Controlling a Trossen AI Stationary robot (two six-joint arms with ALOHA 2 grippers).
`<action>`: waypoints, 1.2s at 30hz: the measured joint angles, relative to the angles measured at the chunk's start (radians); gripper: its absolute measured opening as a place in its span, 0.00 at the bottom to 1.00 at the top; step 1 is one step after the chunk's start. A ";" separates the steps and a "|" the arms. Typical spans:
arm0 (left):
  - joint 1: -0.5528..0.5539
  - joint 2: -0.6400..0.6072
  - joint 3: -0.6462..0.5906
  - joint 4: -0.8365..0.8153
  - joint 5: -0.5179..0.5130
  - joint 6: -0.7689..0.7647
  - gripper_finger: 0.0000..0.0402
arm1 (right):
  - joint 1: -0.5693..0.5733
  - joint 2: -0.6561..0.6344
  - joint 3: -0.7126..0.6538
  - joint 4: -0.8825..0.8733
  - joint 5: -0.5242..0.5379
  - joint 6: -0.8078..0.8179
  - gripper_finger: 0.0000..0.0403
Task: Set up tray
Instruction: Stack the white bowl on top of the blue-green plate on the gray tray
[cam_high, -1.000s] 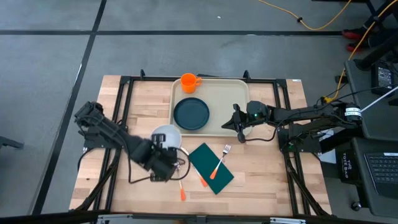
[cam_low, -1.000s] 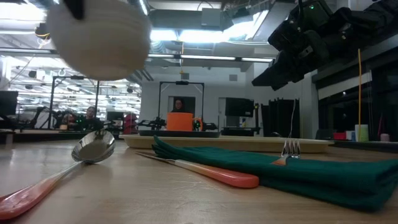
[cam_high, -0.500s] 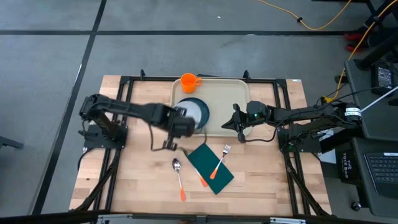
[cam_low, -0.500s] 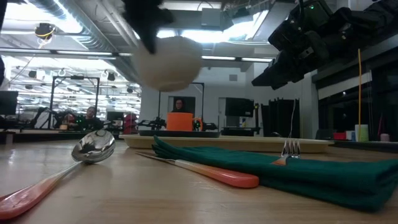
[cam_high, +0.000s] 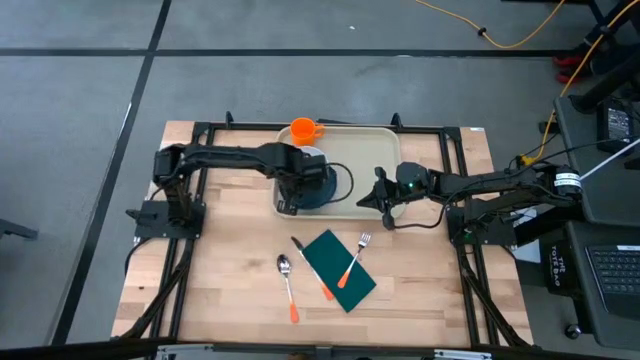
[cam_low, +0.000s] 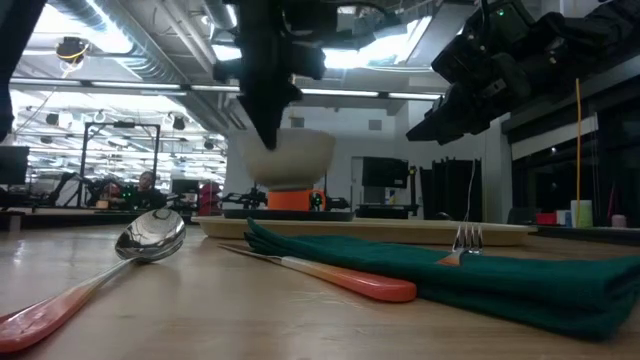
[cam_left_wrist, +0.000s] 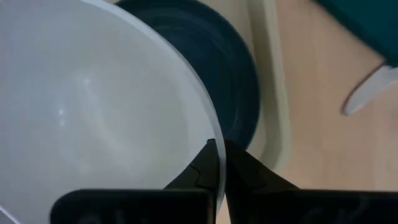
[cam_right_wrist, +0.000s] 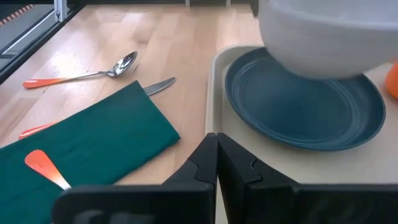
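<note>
The left gripper (cam_left_wrist: 217, 163) is pinched on the rim of a white bowl (cam_right_wrist: 323, 34), holding it just above the blue plate (cam_right_wrist: 305, 102) on the tray (cam_high: 370, 160) at the table's far edge. It should lower level and centred, probably slowly. The right gripper (cam_right_wrist: 216, 155) waits, fingers together.

bowl (cam_right_wrist: 323, 37): top being cut off by the right wrist picture's edge
plate (cam_high: 322, 190): lying mostly hidden under left end effector (cam_left_wrist: 217, 163)
knife (cam_right_wrist: 159, 85): handle lying beside napkin (cam_right_wrist: 87, 140)
</note>
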 joint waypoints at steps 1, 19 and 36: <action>0.000 0.015 0.000 0.014 0.000 0.018 0.01 | 0.000 0.000 0.000 0.000 0.000 -0.003 0.03; 0.040 0.099 0.000 0.042 0.020 0.055 0.01 | 0.000 0.000 0.000 -0.030 0.000 -0.009 0.03; 0.030 0.108 0.000 0.040 0.031 -0.010 0.01 | 0.000 0.000 0.000 -0.034 0.001 -0.007 0.03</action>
